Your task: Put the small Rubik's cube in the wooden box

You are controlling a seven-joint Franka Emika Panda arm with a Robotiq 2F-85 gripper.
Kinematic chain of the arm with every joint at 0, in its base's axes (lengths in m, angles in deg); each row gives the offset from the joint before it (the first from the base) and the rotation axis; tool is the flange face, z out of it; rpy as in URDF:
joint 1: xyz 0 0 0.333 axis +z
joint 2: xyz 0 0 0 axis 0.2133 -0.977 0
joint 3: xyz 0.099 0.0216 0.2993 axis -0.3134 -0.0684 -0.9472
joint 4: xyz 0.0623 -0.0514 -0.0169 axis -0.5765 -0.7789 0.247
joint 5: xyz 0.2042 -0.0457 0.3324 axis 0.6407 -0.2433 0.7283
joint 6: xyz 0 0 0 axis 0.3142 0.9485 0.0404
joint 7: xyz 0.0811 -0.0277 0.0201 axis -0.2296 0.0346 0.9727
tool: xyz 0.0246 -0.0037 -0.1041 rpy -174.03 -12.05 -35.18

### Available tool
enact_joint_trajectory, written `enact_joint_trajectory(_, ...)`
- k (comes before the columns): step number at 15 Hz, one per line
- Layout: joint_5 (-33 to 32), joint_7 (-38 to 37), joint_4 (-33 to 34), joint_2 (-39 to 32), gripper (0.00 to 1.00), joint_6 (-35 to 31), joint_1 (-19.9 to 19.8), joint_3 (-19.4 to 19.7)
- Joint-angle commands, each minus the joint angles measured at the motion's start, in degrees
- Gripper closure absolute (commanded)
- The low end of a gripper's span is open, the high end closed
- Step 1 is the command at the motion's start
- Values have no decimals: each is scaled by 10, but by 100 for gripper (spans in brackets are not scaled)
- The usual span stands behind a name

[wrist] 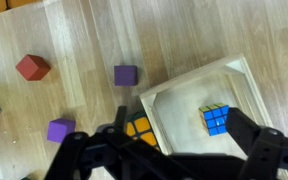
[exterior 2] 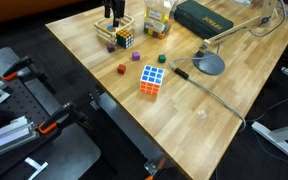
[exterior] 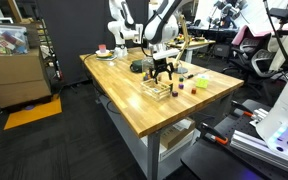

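Observation:
The wooden box (wrist: 184, 95) is a shallow pale tray; it shows in both exterior views (exterior 2: 115, 33) (exterior: 156, 89). A small Rubik's cube (wrist: 215, 119), blue face showing, lies on the box floor near its middle. My gripper (wrist: 184, 140) hangs open just above the box, one finger outside the left wall and the other at the right beside the cube, not touching it. In both exterior views the gripper (exterior 2: 114, 13) (exterior: 162, 70) stands over the box. A second small cube (wrist: 139, 130), orange and yellow, sits outside the box against its left wall.
A red block (wrist: 31, 67) and two purple blocks (wrist: 125, 75) (wrist: 60, 130) lie left of the box. A large Rubik's cube (exterior 2: 151, 79) sits mid-table. A lamp base (exterior 2: 209, 64) and a black case (exterior 2: 204, 17) stand farther along the table.

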Motion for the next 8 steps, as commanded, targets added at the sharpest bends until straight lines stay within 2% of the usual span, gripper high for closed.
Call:
enact_joint_trajectory(1,9,-8,-64,59,0,-12,-5,3)
enact_joint_trajectory(2,0,-3,-23,22,0,1,-2,1)
enact_joint_trajectory(8,0,-8,-51,50,0,0,-4,2)
